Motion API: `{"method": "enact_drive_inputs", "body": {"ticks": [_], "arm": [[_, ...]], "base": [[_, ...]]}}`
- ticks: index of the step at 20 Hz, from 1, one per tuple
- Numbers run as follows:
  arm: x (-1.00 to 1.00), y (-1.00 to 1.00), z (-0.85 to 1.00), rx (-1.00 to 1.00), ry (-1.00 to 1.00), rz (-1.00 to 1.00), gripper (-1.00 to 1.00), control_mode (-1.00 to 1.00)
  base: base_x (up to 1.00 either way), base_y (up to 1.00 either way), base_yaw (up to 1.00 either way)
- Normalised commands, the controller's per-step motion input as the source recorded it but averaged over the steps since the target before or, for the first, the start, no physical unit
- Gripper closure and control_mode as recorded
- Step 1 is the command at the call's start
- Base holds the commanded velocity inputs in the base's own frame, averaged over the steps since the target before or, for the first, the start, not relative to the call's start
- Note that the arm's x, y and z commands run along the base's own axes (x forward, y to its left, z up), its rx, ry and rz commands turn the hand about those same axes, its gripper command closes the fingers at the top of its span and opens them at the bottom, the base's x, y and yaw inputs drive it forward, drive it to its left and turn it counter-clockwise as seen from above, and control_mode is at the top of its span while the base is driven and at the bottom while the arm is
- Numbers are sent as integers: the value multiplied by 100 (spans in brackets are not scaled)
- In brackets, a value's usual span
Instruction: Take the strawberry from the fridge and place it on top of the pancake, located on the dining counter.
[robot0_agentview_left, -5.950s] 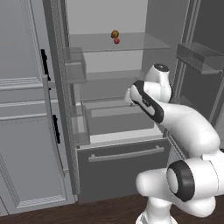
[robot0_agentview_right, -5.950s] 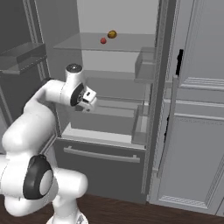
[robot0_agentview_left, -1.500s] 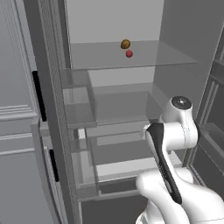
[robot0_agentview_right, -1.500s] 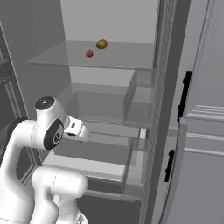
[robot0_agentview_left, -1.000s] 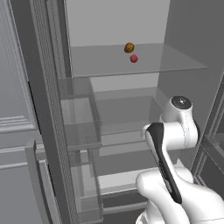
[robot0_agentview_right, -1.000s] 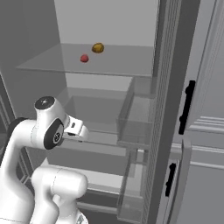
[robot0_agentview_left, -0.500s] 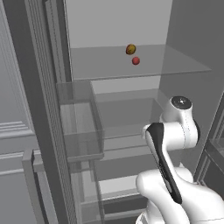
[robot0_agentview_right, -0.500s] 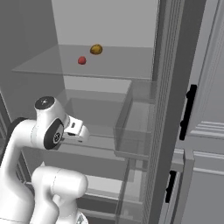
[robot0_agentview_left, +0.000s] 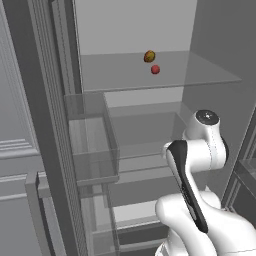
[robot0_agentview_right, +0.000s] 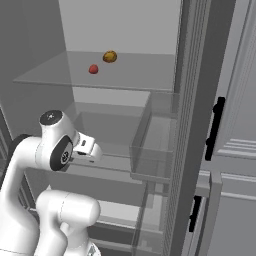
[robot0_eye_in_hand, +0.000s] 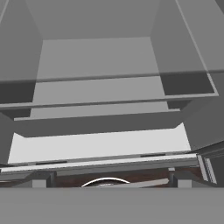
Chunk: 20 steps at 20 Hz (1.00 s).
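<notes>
- We saw the strawberry (robot0_agentview_left: 155, 69) on the fridge's (robot0_agentview_left: 130, 30) upper glass shelf (robot0_agentview_left: 200, 72), just beside a brown-yellow fruit (robot0_agentview_left: 149, 56).
- Our gripper (robot0_agentview_right: 92, 148) sat well below that shelf, jaws spread wide, holding nothing.
- Clear door bins (robot0_agentview_left: 92, 150) flanked the shelf.
</notes>
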Motion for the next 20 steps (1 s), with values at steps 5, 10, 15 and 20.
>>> {"method": "enact_drive_inputs", "body": {"ticks": [5, 10, 15, 20], "arm": [[0, 0, 17, 0, -18, 8, -100, -100], [-1, 0, 65, -1, -34, 11, -100, -100], [0, 11, 87, -13, -9, 1, -100, -100], [-5, 0, 70, -4, -4, -2, -100, -100]], "base": [[0, 0, 0], [0, 0, 0], [0, 0, 0], [0, 0, 0]]}}
